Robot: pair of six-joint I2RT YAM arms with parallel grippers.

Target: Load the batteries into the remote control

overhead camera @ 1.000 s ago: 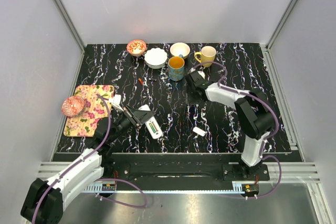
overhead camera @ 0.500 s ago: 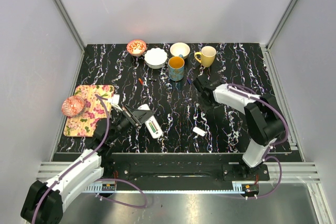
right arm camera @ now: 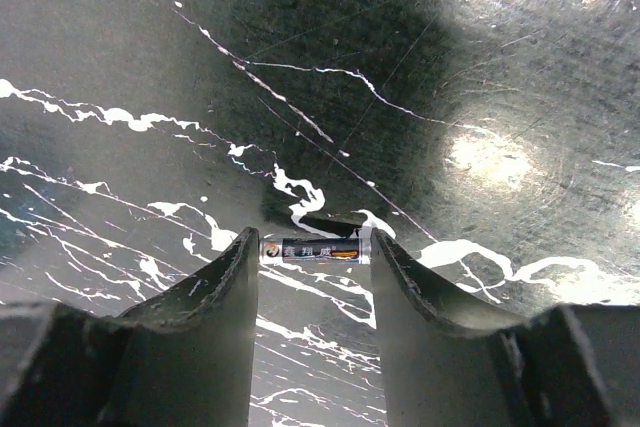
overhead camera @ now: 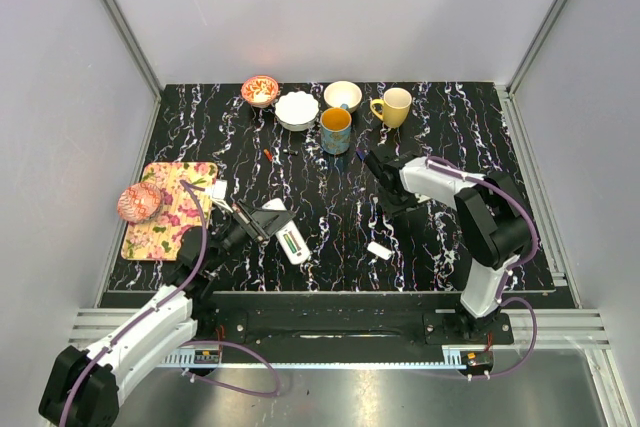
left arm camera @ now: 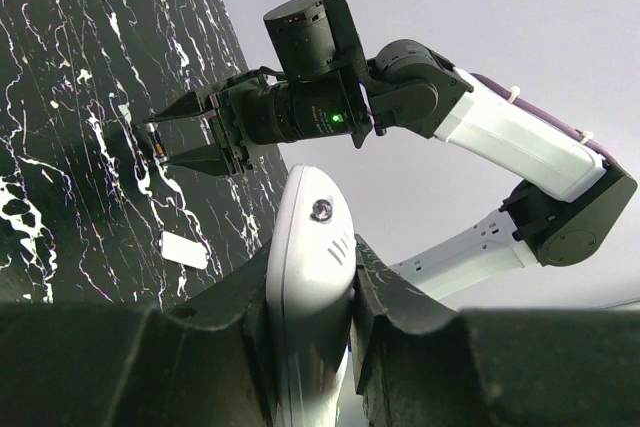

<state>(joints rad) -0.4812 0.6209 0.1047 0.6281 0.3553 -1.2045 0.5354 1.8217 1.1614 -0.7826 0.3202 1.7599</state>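
Observation:
The remote control (overhead camera: 288, 237) is a slim white bar with its dark slot facing up, and it lies left of the table's middle. My left gripper (overhead camera: 270, 220) is shut on its far end. In the left wrist view the white remote control (left arm camera: 308, 267) sits tight between the dark fingers (left arm camera: 395, 312). My right gripper (overhead camera: 384, 187) hangs over the table's middle, pointing down. It is shut on a small battery (right arm camera: 315, 249), held end to end between its fingertips just above the tabletop. That battery (left arm camera: 156, 143) also shows in the left wrist view.
A small white chip (overhead camera: 379, 249) lies near the front, right of the remote. Loose batteries (overhead camera: 270, 154) lie behind the middle. Bowls (overhead camera: 297, 109) and mugs (overhead camera: 336, 130) line the back edge. A floral tray (overhead camera: 175, 209) carrying a pink object (overhead camera: 139, 203) sits at the left.
My right arm has shifted its wrist and elbow, carrying the gripper with the battery a little toward the front and to the right. The left arm and the remote have not moved.

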